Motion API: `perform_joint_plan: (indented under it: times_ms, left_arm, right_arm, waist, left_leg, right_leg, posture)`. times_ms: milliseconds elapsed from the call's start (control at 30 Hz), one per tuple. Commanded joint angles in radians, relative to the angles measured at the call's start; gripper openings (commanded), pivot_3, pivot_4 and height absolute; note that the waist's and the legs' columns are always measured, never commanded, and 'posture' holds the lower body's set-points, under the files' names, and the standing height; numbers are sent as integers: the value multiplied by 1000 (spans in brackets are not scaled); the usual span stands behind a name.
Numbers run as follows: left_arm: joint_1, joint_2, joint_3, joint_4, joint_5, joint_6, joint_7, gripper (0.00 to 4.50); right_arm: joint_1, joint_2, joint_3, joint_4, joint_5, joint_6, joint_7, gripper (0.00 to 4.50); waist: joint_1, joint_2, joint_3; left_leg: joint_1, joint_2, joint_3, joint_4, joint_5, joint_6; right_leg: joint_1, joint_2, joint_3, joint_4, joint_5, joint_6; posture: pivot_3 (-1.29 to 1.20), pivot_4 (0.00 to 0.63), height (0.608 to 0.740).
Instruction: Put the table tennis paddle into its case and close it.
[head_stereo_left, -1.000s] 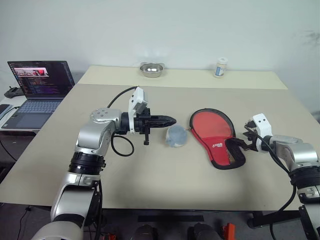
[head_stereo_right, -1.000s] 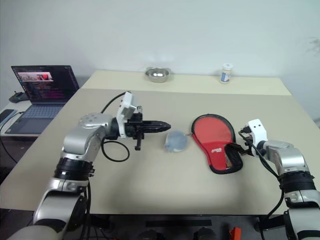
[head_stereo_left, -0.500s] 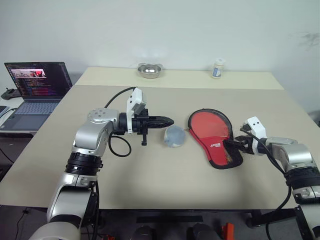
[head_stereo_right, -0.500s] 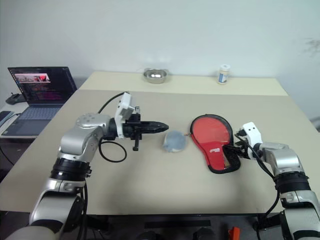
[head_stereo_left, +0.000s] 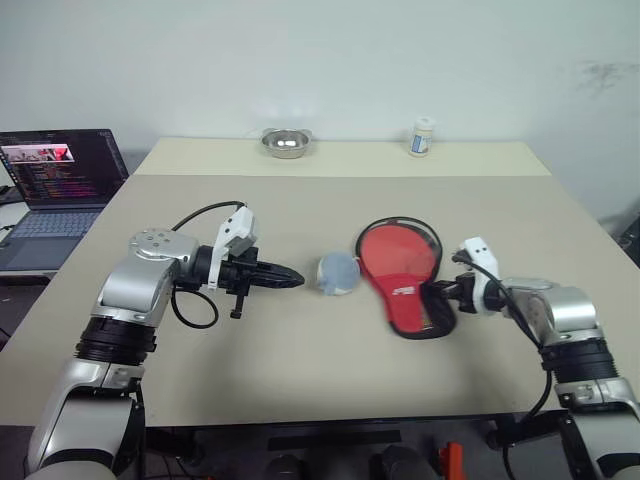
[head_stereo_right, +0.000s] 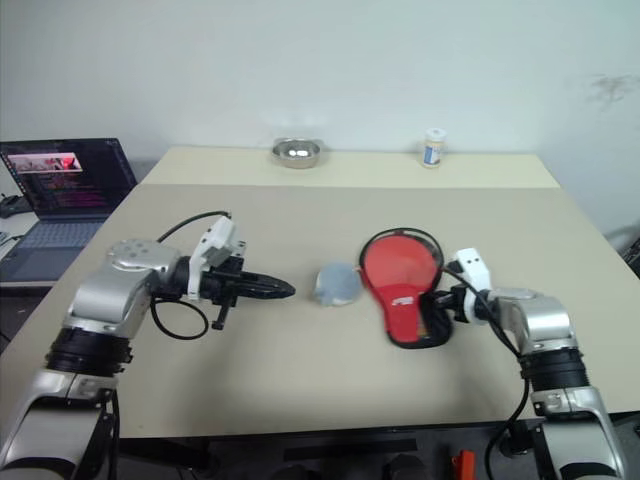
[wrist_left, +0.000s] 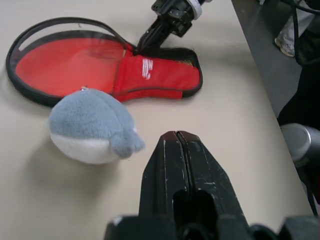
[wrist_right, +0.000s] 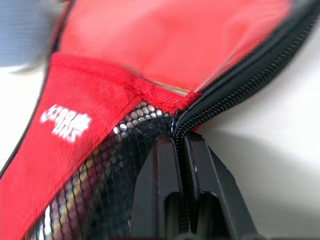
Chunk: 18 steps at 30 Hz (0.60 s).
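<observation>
Open tabletop (head_stereo_left: 300, 350) along the near edge and on the left. Midway between left gripper (head_stereo_left: 296, 279) and case (head_stereo_left: 398, 262), a grey plush toy (head_stereo_left: 338, 272) in the way, just beside the case. Far edge taken by metal bowl (head_stereo_left: 285, 142) and small bottle (head_stereo_left: 423, 137)

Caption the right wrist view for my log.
Right pincer shut on the case zipper edge, beside the black mesh patch.

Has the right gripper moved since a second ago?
Yes. The right gripper has shifted slightly at the case's zip edge at the handle end, and its jaws are shut there.
</observation>
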Motion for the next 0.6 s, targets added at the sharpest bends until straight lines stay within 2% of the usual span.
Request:
perform_joint_plan:
  times_ms: [33, 133, 367, 600]
  left_arm:
    - [0, 8, 17, -78, -45, 16, -25, 0]
    - [20, 12, 17, -153, -85, 58, -28, 0]
    - [65, 47, 1, -202, -98, 77, -36, 0]
    - [54, 27, -20, -189, -95, 72, -31, 0]
  right_arm:
    - [48, 93, 5, -216, 88, 121, -59, 8]
    - [130, 136, -8, -366, 116, 212, -116, 8]
    - [309, 119, -96, -633, 196, 376, -175, 8]
    - [376, 113, -155, -720, 236, 441, -211, 8]
  waist:
    - [0, 0, 0]
    - [2, 1, 0]
    - [12, 1, 0]
    - [14, 1, 0]
  left_leg:
    - [-1, 2, 0, 0, 0, 0]
    - [-5, 3, -1, 0, 0, 0]
    - [-5, 1, 0, 0, -1, -3]
    - [-5, 0, 0, 1, -1, -3]
  right_leg:
    - [-1, 1, 0, 0, 0, 0]
    - [-5, 2, -2, 1, 0, -1]
    - [-4, 2, -1, -1, 0, -1]
    - [-4, 2, -1, -1, -1, 0]
  posture:
    - [0, 150, 740]
    - [0, 150, 740]
    - [0, 150, 740]
    - [0, 150, 740]
